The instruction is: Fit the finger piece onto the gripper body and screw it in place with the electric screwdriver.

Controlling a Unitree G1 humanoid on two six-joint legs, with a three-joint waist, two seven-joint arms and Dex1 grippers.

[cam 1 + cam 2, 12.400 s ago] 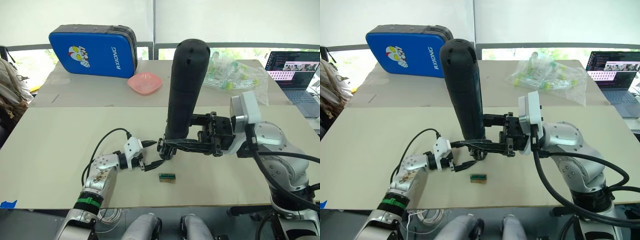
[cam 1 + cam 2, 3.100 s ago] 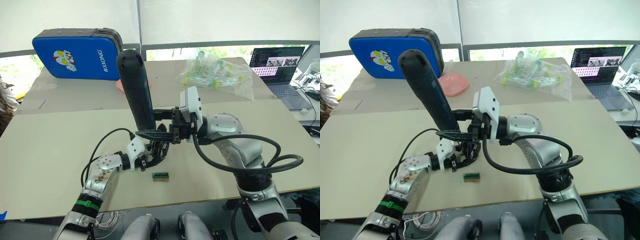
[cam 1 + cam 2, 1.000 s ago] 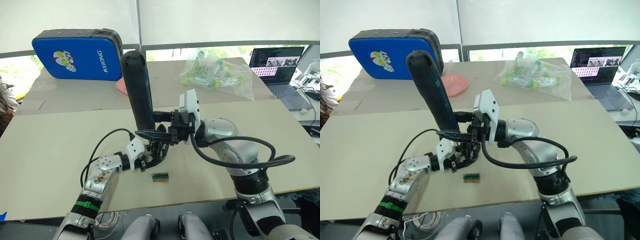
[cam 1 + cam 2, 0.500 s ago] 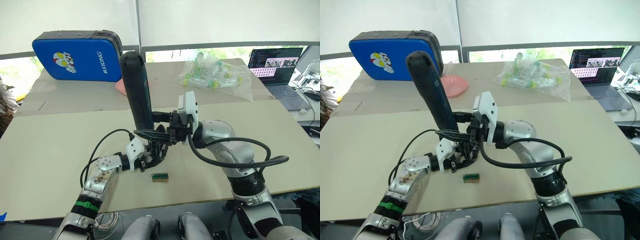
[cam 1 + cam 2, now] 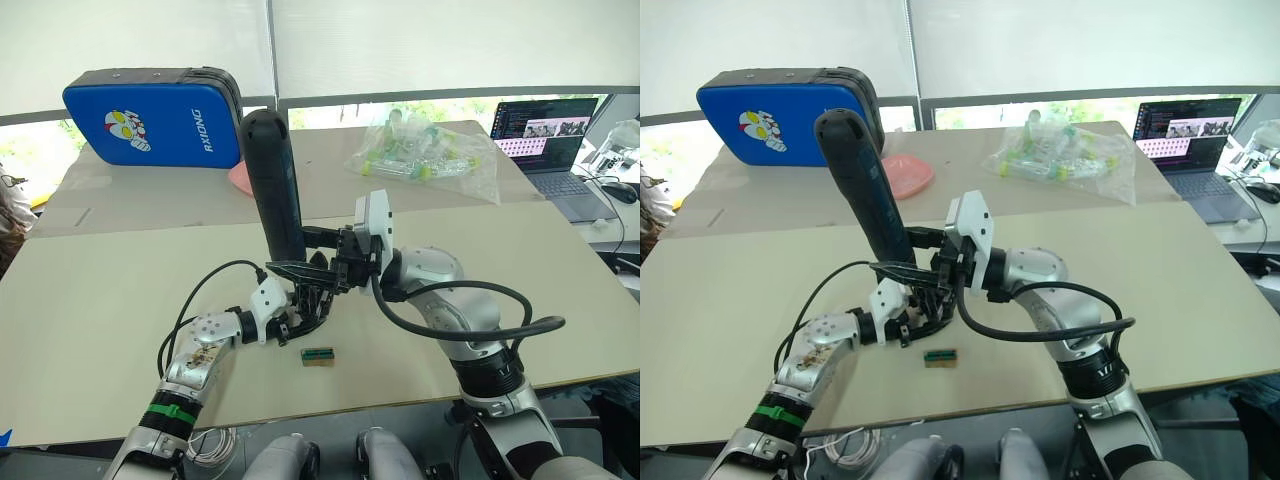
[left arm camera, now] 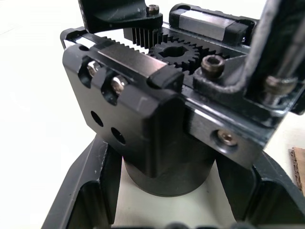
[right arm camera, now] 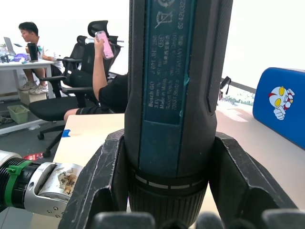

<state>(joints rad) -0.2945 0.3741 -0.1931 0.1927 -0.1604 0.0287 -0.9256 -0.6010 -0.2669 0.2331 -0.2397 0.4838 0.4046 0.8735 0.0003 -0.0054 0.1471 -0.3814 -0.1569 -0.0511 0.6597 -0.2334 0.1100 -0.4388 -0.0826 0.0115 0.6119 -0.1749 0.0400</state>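
Here, left eye view: mid-frame on the counter (image 5: 100, 290), the left gripper (image 5: 297, 322) pinches the gripper body (image 5: 312, 305); the right gripper (image 5: 300, 262) clamps the electric screwdriver (image 5: 275, 180), standing nearly upright above it.

Left wrist view: jaws flank the body's round base.

Right wrist view: jaws squeeze the screwdriver barrel.

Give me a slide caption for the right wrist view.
Right gripper clamps the electric screwdriver upright, seated people behind.
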